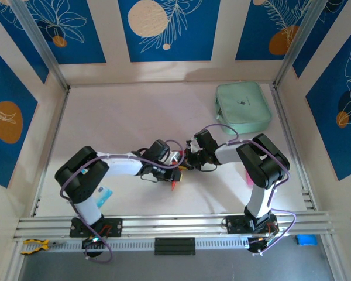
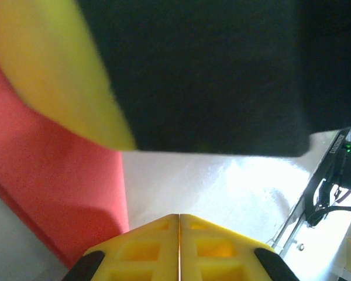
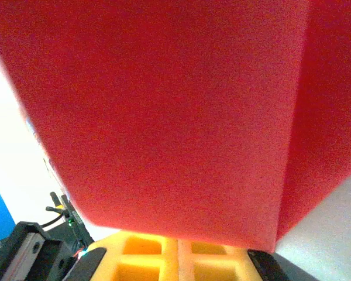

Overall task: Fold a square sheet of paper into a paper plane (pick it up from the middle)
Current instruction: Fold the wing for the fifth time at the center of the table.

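Observation:
The red sheet of paper (image 1: 174, 185) is folded, and just a pointed tip of it pokes out below the two grippers, which meet at mid-table. My left gripper (image 1: 176, 174) is shut, its yellow fingers (image 2: 158, 246) pressed together with a hairline seam and nothing clearly between them. In the left wrist view the paper (image 2: 58, 175) hangs to the left, under the right gripper's yellow finger (image 2: 58, 76). My right gripper (image 1: 189, 163) is shut (image 3: 177, 239) and the paper (image 3: 164, 117), creased at the right, drapes over its fingertips. I cannot tell whether the fold forms a paper plane.
A mint-green pouch (image 1: 243, 107) lies at the back right. A small blue-and-white packet (image 1: 104, 192) sits by the left arm's base. An aluminium rail (image 1: 175, 222) runs along the near edge, and posts stand at the table's sides.

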Controlling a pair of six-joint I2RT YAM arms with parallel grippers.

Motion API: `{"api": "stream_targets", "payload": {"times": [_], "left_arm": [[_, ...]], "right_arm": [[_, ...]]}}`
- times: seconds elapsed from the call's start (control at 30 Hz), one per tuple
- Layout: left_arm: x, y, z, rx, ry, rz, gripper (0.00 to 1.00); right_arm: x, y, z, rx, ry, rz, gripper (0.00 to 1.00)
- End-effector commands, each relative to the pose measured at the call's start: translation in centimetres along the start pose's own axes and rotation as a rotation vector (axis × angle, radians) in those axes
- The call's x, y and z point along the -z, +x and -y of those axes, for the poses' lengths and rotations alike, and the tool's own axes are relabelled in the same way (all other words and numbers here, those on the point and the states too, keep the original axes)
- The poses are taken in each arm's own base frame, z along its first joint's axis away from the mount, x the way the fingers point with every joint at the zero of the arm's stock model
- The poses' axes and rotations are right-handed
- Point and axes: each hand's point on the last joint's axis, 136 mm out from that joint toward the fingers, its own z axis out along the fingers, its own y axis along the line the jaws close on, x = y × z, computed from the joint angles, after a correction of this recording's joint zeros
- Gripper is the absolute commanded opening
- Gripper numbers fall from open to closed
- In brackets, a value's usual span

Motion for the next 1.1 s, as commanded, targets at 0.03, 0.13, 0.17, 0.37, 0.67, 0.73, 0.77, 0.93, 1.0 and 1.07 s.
{"api": "stream_targets", "payload": {"times": [0.03, 0.13, 0.17, 0.37, 0.67, 0.73, 0.77, 0.93, 1.0, 1.07], "left_arm": [[-0.5, 2.6, -1.8, 0.027, -0.019, -0.064, 0.1], [-0.7, 3.5, -2.0, 0.043, 0.002, -0.084, 0.1], [-0.7, 3.8, -2.0, 0.046, 0.009, -0.094, 0.1], [-0.7, 5.5, -1.8, 0.062, 0.042, -0.129, 0.1], [0.2, 8.0, -2.1, 0.052, 0.022, -0.191, 0.1], [0.3, 8.6, -2.2, 0.057, 0.021, -0.2, 0.09], [0.3, 8.9, -2.2, 0.056, 0.02, -0.207, 0.09], [0.6, 9.0, -1.6, 0.022, 0.008, -0.189, 0.04], [1.5, 7.7, -0.6, -0.017, 0.008, -0.122, 0.02], [3.0, 5.9, 0.5, -0.069, -0.004, -0.03, 0.01]], "right_arm": [[0.0, 2.2, 6.5, -0.143, 0.222, -0.023, 0.07], [0.0, 2.2, 6.5, -0.145, 0.223, -0.023, 0.06], [0.0, 2.2, 6.6, -0.145, 0.223, -0.023, 0.07], [0.0, 2.3, 6.7, -0.15, 0.228, -0.023, 0.06], [0.1, 2.2, 6.9, -0.153, 0.237, -0.018, 0.07], [0.2, 2.2, 6.9, -0.152, 0.235, -0.016, 0.06], [0.2, 2.2, 6.9, -0.154, 0.235, -0.015, 0.06], [0.3, 2.1, 6.7, -0.152, 0.234, -0.013, 0.06], [0.4, 2.1, 6.5, -0.147, 0.231, -0.011, 0.06], [0.5, 2.0, 6.5, -0.146, 0.229, -0.01, 0.06]]}}
